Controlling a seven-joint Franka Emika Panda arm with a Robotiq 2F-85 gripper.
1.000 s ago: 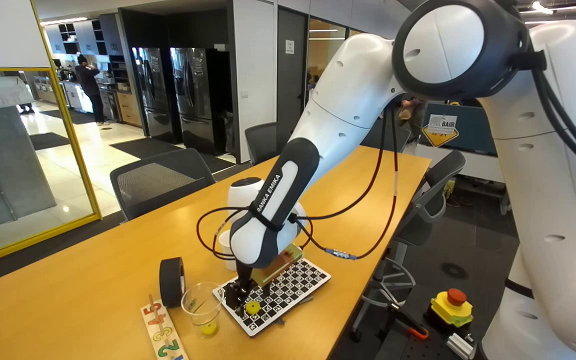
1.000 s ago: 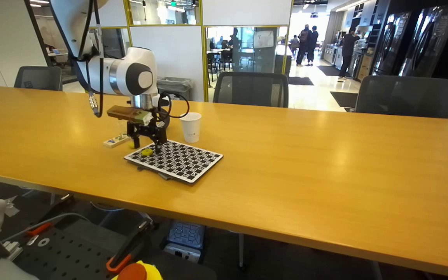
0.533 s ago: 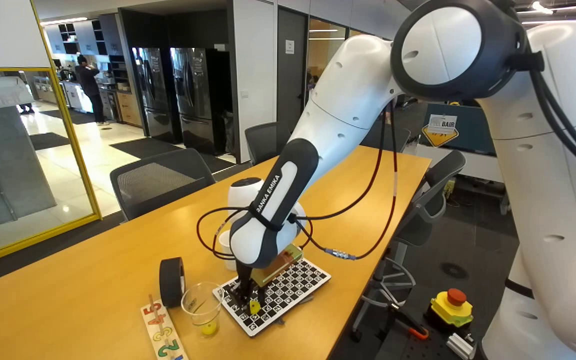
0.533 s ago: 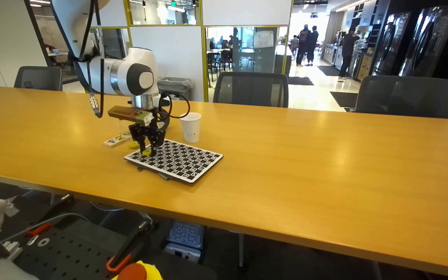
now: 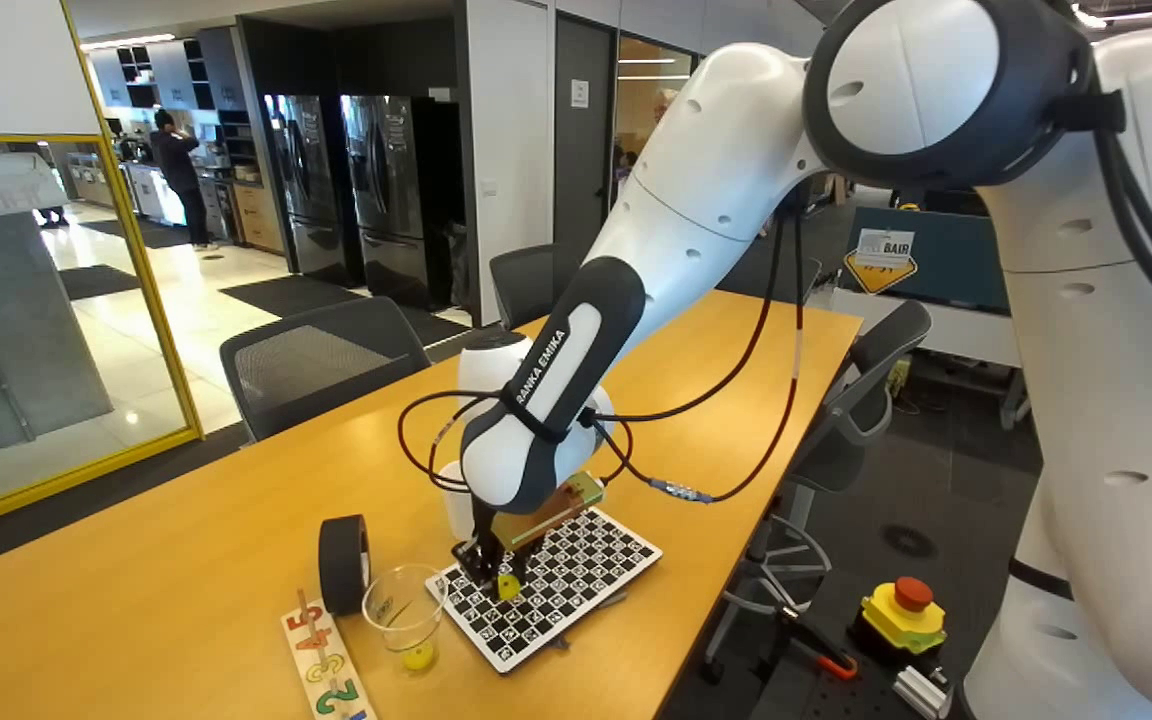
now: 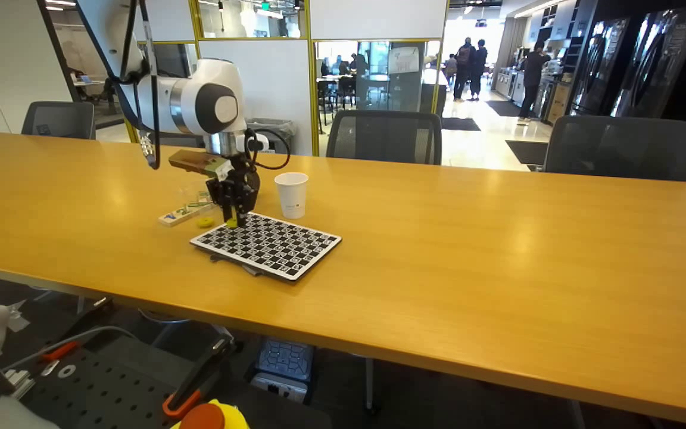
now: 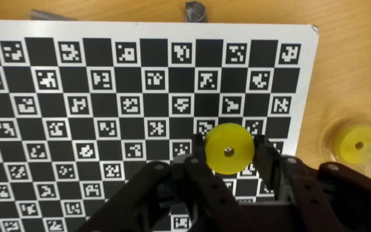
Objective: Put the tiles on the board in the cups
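The gripper (image 7: 229, 146) has a yellow tile (image 7: 225, 137) pinched in its jaws over the board (image 7: 124, 106); how much air lies beneath, I can't quite tell. The clear cup (image 5: 402, 630) I'd carry it to, holding another yellow tile (image 5: 418, 656), sits just past the board's edge, right of the gripper in the wrist view.

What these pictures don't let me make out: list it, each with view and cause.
White cup, both exterior views: inside bottom, hidden behind its opaque side.
Its print, in an exterior view: too small to read.
Numbered strip, in an exterior view: near end cut off by the bottom edge.
Board, wrist view: left side cut off; claw covers part.
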